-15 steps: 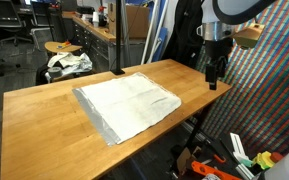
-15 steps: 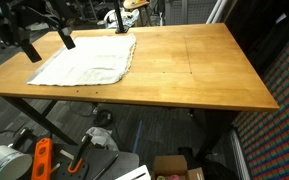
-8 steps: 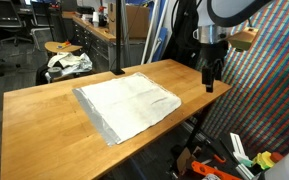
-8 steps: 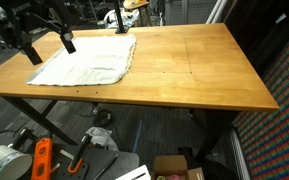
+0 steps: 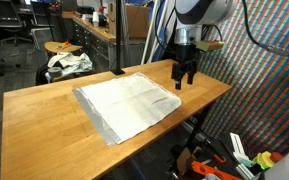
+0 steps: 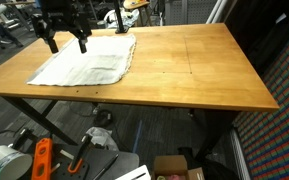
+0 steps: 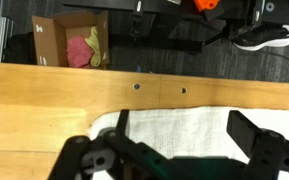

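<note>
Cloth: one, pale grey-white, spread flat and a little rumpled on the wooden surface. In both exterior views it lies unfolded, and in an exterior view it sits toward one end of the surface, close to the far edge.

Fingers: two, black, pointing down, spread wide with nothing between them. They hang over one edge of the cloth. In the wrist view the cloth's edge runs across below, between the fingers, with bare wood beyond it. In an exterior view they stand well above the cloth's far side.

Also present:
- Stool beyond the surface, carrying a crumpled bundle.
- Cardboard box on the floor, with something pink inside.
- Orange tool beside the wooden surface.
</note>
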Robot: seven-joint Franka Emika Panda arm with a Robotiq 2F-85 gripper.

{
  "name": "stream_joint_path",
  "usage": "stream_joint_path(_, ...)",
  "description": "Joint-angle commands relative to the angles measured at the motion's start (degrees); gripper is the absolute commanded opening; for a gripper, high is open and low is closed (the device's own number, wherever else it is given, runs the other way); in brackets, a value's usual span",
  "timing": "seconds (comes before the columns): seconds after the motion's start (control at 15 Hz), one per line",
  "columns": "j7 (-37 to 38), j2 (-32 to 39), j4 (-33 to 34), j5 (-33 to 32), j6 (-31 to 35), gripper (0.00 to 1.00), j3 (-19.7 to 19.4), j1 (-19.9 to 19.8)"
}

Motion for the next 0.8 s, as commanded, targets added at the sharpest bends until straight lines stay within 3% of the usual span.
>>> stream_joint_path(0.0,-1.2,10.4,7.5,3.3,4.0,1.0,-0.9,-0.8)
stream_joint_path(0.4,2.3,20.9,10.7,-0.3,17.7,1.0,-1.1,-3.2)
stream_joint_path(0.73,0.1,26.1,11.8,-1.1,21.6,1.0,-2.2,-5.9)
